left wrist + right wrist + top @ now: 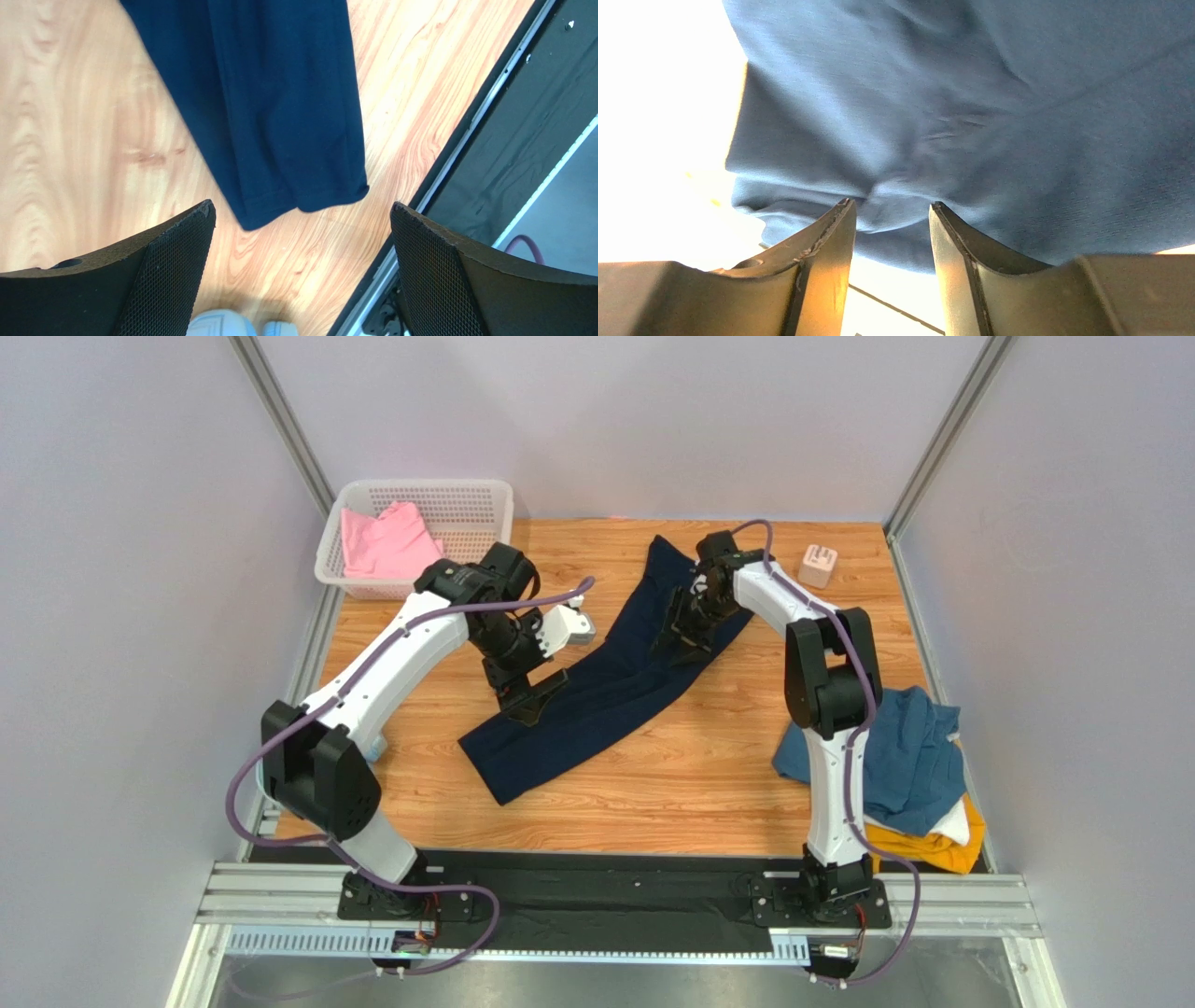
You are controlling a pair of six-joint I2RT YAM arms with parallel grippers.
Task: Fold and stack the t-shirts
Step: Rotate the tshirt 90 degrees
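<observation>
Navy trousers lie in a long diagonal strip on the tabletop (673,805). Left gripper (302,210) over its near half, jaws wide open. Right gripper (889,206) at its far end, jaws narrowed at a cloth pucker; grip unclear.

The left arm (386,661) and right arm (839,763) share one build: slim white links joined by chunky, rounded black joint housings, each rising from a flat black base plate (368,902). A lilac cable (241,781) loops loosely along each arm from base to wrist. A white wrist housing (568,626) sits behind the left jaws. The left jaws are broad black wedges with finely dimpled, mesh-like inner faces. The right jaws are smooth, dark and tapering, with scuffed pale edges.
</observation>
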